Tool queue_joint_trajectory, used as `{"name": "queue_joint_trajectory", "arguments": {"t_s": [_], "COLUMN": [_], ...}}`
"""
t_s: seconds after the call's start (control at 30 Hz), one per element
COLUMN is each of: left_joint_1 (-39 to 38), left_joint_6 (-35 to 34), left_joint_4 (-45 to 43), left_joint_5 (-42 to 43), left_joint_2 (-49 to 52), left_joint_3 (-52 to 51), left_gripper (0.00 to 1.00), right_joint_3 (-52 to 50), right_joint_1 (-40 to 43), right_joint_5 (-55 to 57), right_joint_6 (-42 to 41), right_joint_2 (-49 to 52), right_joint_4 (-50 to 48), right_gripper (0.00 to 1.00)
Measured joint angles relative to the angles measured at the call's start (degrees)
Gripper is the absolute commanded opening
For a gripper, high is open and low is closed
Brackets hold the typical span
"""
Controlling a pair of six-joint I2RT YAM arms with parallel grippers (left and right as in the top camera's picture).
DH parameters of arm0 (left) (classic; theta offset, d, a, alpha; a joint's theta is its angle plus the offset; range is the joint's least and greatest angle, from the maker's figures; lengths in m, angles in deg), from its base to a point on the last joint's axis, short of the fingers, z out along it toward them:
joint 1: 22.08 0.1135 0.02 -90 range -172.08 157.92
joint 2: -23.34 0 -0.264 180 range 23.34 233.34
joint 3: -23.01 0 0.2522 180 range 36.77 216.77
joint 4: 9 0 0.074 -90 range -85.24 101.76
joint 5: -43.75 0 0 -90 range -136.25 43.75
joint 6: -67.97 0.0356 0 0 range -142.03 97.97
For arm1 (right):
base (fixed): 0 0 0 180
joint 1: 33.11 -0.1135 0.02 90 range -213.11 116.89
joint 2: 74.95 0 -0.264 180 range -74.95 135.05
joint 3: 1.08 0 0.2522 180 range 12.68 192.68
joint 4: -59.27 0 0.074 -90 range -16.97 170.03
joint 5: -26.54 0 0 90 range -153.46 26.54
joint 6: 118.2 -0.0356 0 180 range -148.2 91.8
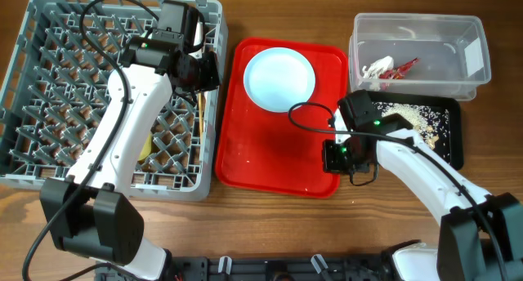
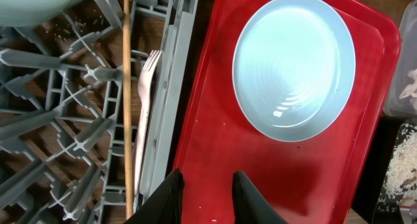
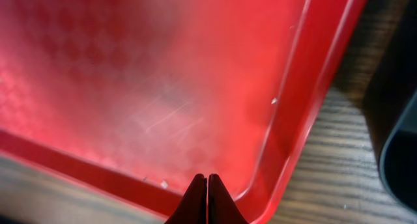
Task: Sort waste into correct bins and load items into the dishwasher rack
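Note:
A pale blue bowl [image 1: 279, 78] [image 2: 294, 66] sits on the red serving tray [image 1: 261, 162]. The grey dishwasher rack [image 1: 49, 167] fills the left side. A white fork [image 2: 146, 87] and a wooden chopstick [image 2: 126, 87] lie along its right wall, and the rim of another pale bowl [image 2: 39, 6] shows inside it. My left gripper [image 1: 206, 71] [image 2: 208, 185] hovers over the rack's right edge and the tray's left rim, jaws slightly apart and holding nothing. My right gripper [image 1: 333, 157] [image 3: 207, 182] is shut and empty at the tray's near right corner.
The clear tub [image 1: 458, 77] at the back right holds a red wrapper [image 1: 406, 66] and a white scrap [image 1: 377, 68]. In front of it, the black tray [image 1: 454, 142] holds rice crumbs [image 1: 413, 118]. Something yellow [image 1: 147, 148] sits low in the rack.

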Motion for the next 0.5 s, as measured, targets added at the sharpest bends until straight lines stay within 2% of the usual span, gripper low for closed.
{"name": "queue_joint_trajectory", "arguments": {"t_s": [0.5], "left_joint_1": [0.0], "left_joint_6": [0.0], "left_joint_4": [0.0], "left_joint_5": [0.0], "left_joint_2": [0.0], "left_joint_3": [0.0], "left_gripper": [0.25], "right_joint_3": [-1.7], "right_joint_1": [0.0], "right_joint_5": [6.1], "right_joint_6": [-3.7], "right_joint_2": [1.4], "right_joint_4": [-1.0], "right_gripper": [0.04]}}
